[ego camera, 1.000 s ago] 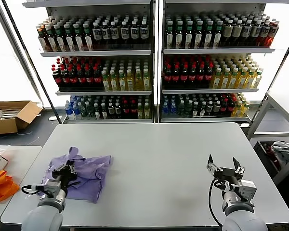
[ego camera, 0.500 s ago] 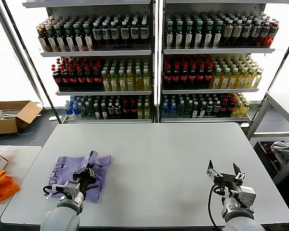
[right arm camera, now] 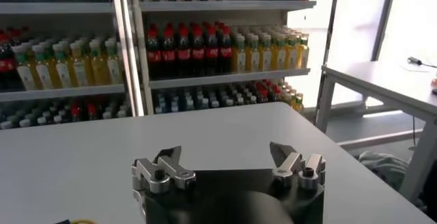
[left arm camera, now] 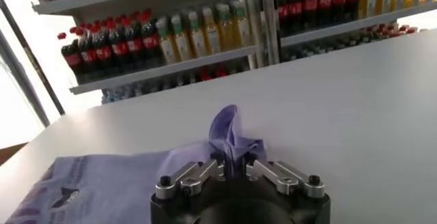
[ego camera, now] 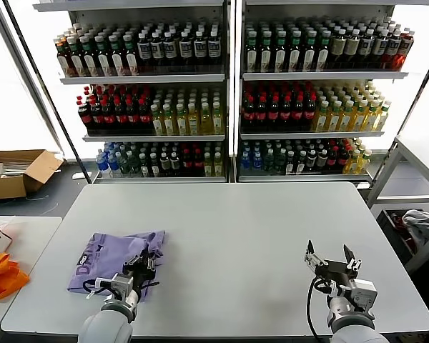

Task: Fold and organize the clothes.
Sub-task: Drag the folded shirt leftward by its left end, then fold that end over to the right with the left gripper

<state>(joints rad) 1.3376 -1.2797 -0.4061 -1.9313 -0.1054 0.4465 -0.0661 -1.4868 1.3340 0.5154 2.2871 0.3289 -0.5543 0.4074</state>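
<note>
1. Fingers [left arm camera: 205,172] of the left gripper [ego camera: 140,266] stand slightly apart, with a raised fold of the lavender T-shirt [ego camera: 107,259] poking up between them; whether they grip the cloth or merely flank it cannot be told.
2. Left gripper sits at the right end of the T-shirt, over the near left part of the table [ego camera: 229,236], with its arm reaching in from the near edge.
3. T-shirt lies folded into a rough rectangle on the table's near left area, its long axis running left to right, roughly parallel to the near edge.
4. Dark purple print shows on the left half of the T-shirt, facing up; the right end is bunched and lifted where the gripper meets it, and this peak points up and toward the far side in the left wrist view.
5. Fingers [right arm camera: 164,167] of the right gripper [ego camera: 332,261] are spread wide with nothing between them.
6. Right gripper hovers over the near right part of the table, well apart from the T-shirt.
7. Shelves of bottles [ego camera: 229,93] stand beyond the far edge of the table.
8. Orange cloth [ego camera: 1,275] lies on a second table at the far left, and a cardboard box [ego camera: 18,171] sits on the floor beyond it.
</note>
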